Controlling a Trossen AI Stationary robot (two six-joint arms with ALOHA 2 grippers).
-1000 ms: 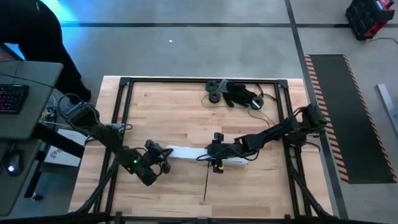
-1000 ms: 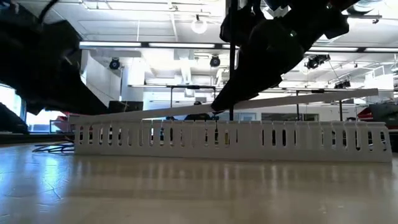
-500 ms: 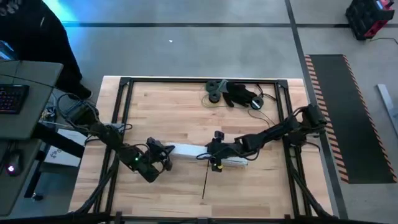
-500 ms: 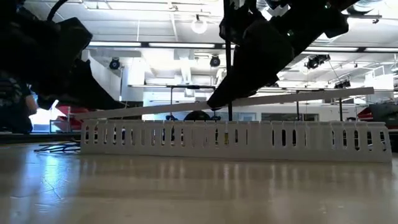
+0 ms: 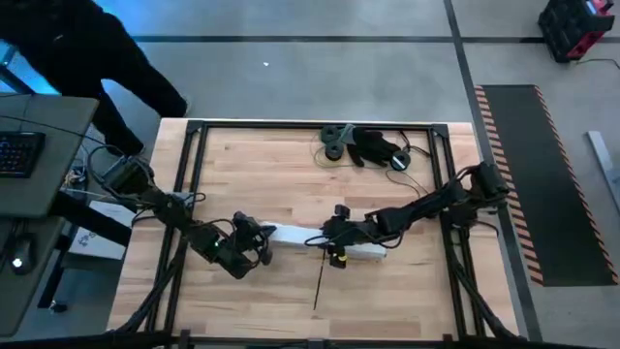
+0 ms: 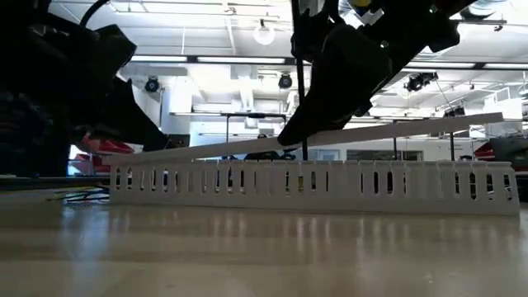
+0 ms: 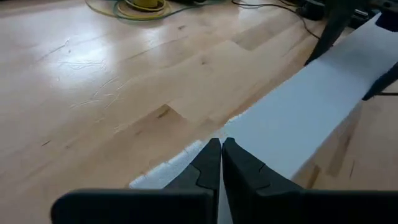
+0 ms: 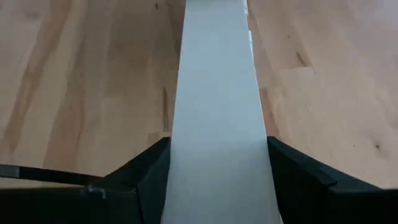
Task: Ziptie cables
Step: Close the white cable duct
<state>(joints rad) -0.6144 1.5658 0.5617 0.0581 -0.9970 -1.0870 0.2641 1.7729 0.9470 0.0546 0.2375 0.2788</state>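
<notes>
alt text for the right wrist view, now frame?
The right gripper holds a long flat white strip across its width, one dark finger on each side. The strip runs straight away from the camera over the light wooden table.

The cables (image 5: pixel 415 167) lie loose at the far edge of the table, thin dark wires trailing in slack curves on the wood, well apart from both arms. They look unbundled, though they are too fine to count.
</notes>
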